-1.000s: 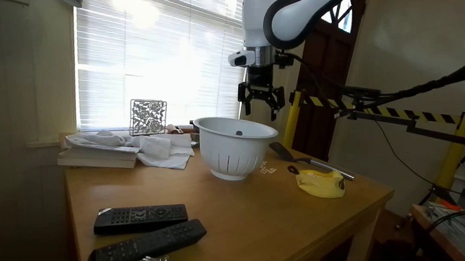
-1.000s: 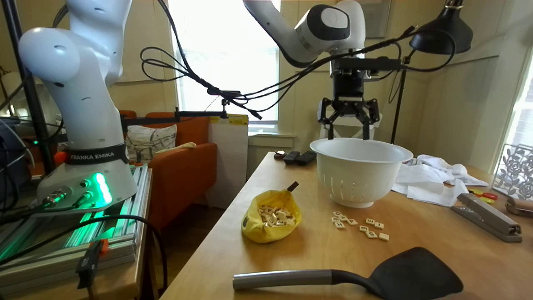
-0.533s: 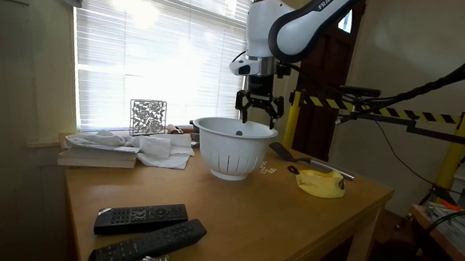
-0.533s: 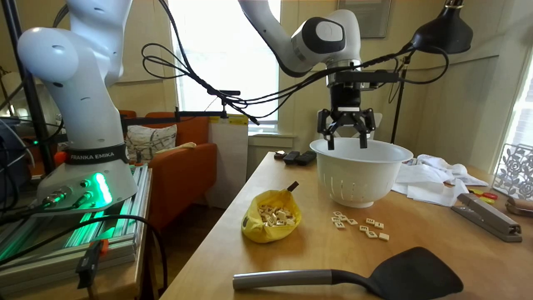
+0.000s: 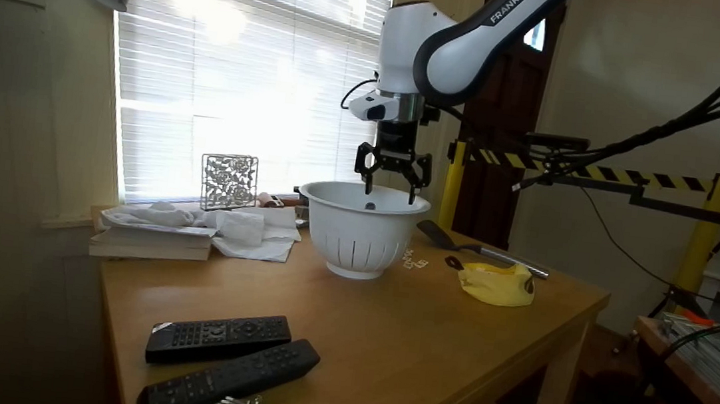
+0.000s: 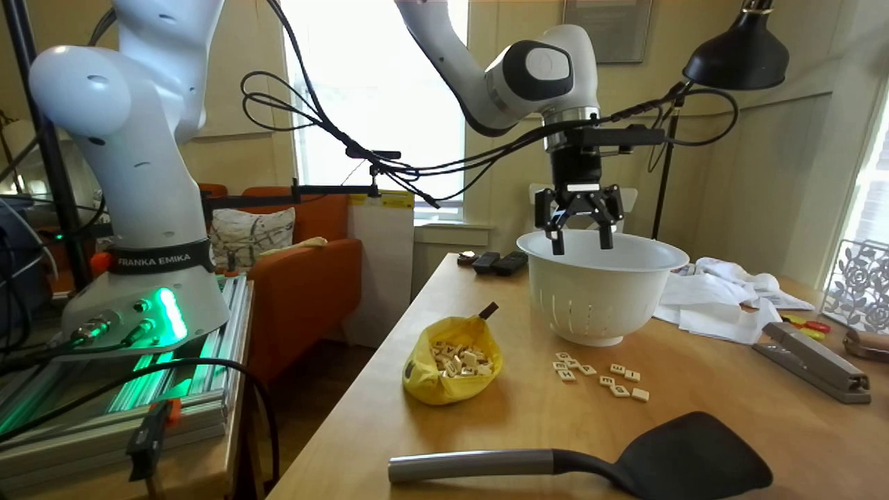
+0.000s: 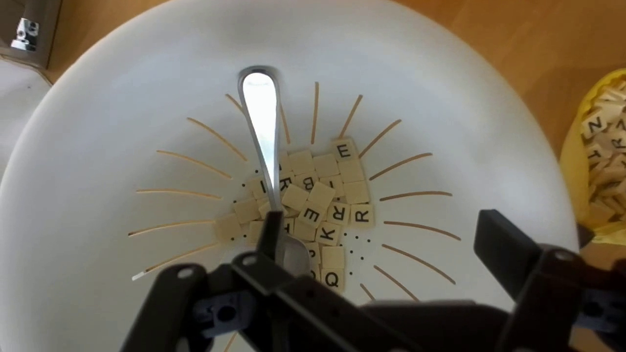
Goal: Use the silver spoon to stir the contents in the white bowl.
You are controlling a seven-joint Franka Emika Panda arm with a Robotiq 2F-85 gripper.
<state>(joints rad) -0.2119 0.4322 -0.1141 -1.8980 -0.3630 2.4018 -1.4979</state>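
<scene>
Wooden table (image 5: 387, 325) — white bowl (image 6: 597, 298), spatula (image 6: 582, 461), stapler (image 6: 814, 362)

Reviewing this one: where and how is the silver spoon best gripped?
Probably by the upper handle of the silver spoon, with the open gripper coming from above, jaws astride it. That part is slim and clear of the letter tiles; the scoop end lies among them, partly hidden. The deep white bowl blocks side approaches.

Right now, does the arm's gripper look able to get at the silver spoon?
Likely yes: the gripper hangs open over the white bowl, where the silver spoon lies with its handle end uncovered, though the gripper may first need lining up.
</scene>
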